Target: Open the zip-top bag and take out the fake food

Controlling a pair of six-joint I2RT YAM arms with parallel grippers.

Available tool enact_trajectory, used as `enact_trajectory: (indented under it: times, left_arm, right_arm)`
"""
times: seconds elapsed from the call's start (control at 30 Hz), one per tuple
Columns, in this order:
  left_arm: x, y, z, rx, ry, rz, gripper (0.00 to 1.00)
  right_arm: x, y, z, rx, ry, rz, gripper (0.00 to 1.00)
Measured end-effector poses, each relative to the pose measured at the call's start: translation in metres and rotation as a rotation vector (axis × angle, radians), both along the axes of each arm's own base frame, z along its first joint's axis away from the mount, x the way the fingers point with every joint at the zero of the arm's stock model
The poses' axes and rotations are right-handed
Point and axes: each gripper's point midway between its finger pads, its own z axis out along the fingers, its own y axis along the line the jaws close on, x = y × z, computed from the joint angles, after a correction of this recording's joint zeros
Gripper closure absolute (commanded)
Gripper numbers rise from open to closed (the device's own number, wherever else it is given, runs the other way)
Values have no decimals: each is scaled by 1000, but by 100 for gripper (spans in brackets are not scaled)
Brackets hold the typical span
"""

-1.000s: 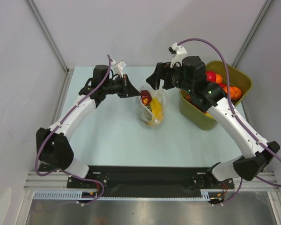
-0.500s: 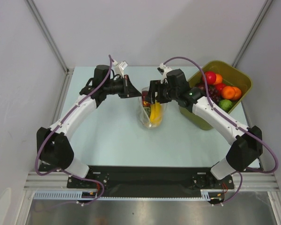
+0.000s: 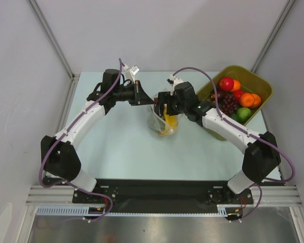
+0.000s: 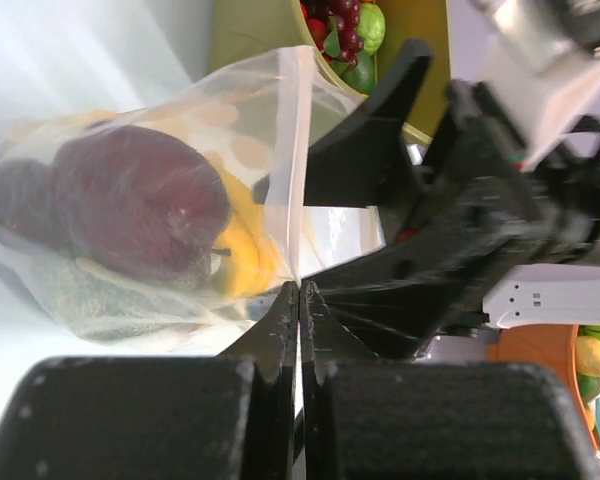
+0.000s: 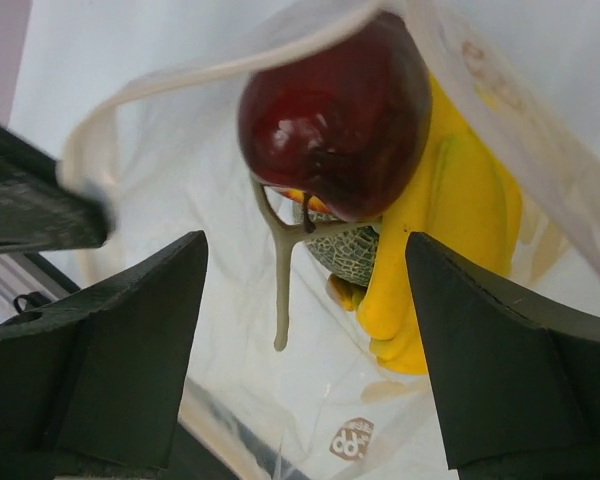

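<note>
The clear zip-top bag [image 3: 165,126] hangs open-mouthed at mid table. My left gripper [image 3: 150,100] is shut on its left rim; in the left wrist view the jaws [image 4: 298,292] pinch the plastic edge. Inside the bag [image 4: 230,120] are a dark maroon piece [image 4: 140,205], a yellow banana [image 4: 248,258] and a grey-green melon [image 4: 75,295]. My right gripper [image 3: 161,107] is open at the bag's mouth. In the right wrist view it [image 5: 305,330] is empty and straddles the opening, just short of the maroon piece [image 5: 340,105], the banana [image 5: 455,230] and the melon [image 5: 348,252].
An olive-green tub [image 3: 258,81] stands at the right rear, holding several toy fruits such as an orange [image 3: 247,99] and grapes [image 3: 226,103]. The right forearm runs along the tub's front. Light side walls close in the table left and right.
My right gripper has moved down from above the bag to its mouth. The left gripper has kept its hold on the rim.
</note>
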Motion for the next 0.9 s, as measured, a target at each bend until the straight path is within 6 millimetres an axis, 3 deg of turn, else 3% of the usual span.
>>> enact_trajectory:
  times: [0.27, 0.57, 0.73, 0.9]
  left_arm:
    - [-1, -2, -1, 4, 19, -19, 100]
    - [2, -4, -3, 7, 43, -29, 100]
    - [4, -4, 0, 11, 38, -28, 100]
    - [6, -4, 1, 13, 39, -25, 100]
  right_arm:
    - [8, 2, -32, 10, -65, 4, 11]
    - [19, 24, -29, 62, -216, 95, 11]
    - [27, 28, -40, 42, -241, 109, 10]
    - [33, 31, -38, 51, -284, 110, 13]
